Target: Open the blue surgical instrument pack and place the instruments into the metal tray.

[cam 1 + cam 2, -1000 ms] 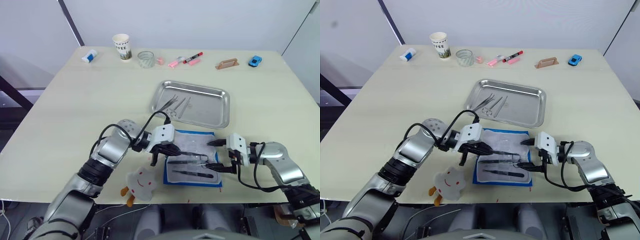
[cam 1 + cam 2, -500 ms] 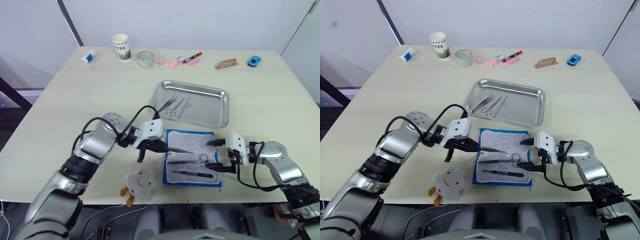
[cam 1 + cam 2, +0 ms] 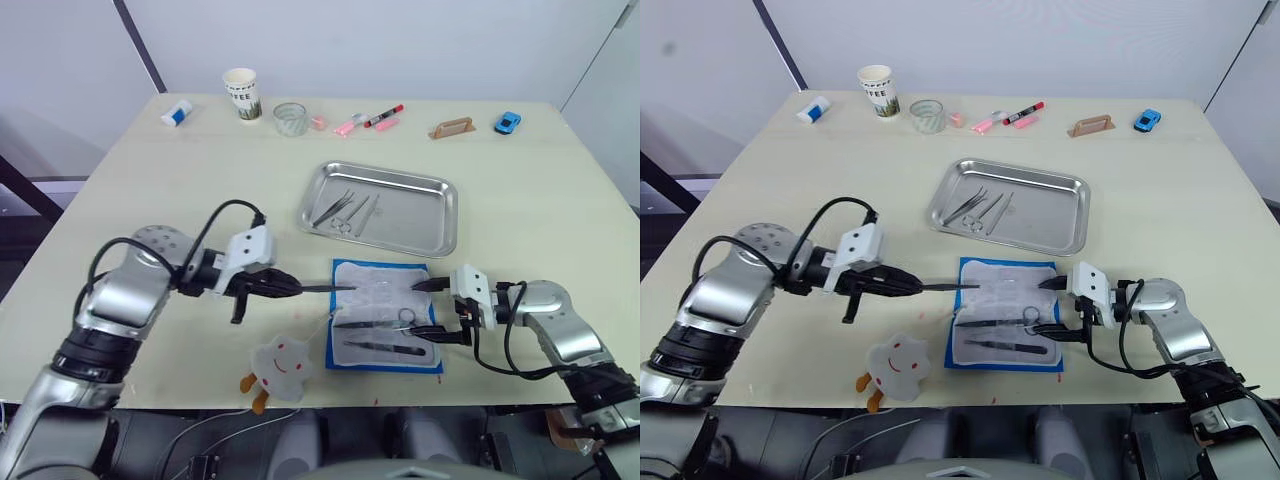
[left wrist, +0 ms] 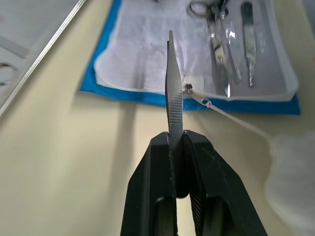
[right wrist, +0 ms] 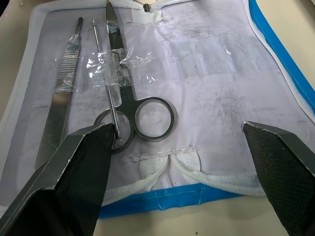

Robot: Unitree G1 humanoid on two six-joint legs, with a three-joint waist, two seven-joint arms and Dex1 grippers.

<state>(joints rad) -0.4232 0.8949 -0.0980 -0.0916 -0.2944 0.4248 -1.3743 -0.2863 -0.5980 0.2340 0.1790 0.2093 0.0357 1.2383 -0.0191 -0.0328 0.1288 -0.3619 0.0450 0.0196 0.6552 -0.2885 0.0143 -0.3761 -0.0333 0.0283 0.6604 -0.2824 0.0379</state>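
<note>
Far edge of the beige table: white paper coffee cup, clear glass jar, pink and red markers, small blue toy car. White star-shaped plush toy up front.

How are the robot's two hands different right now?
The left tool is shut on a slim instrument, carried over the table beside the pack. The right tool is open and empty, its fingers spread over the pack's edge, near the scissors. Both have two black fingers.
</note>
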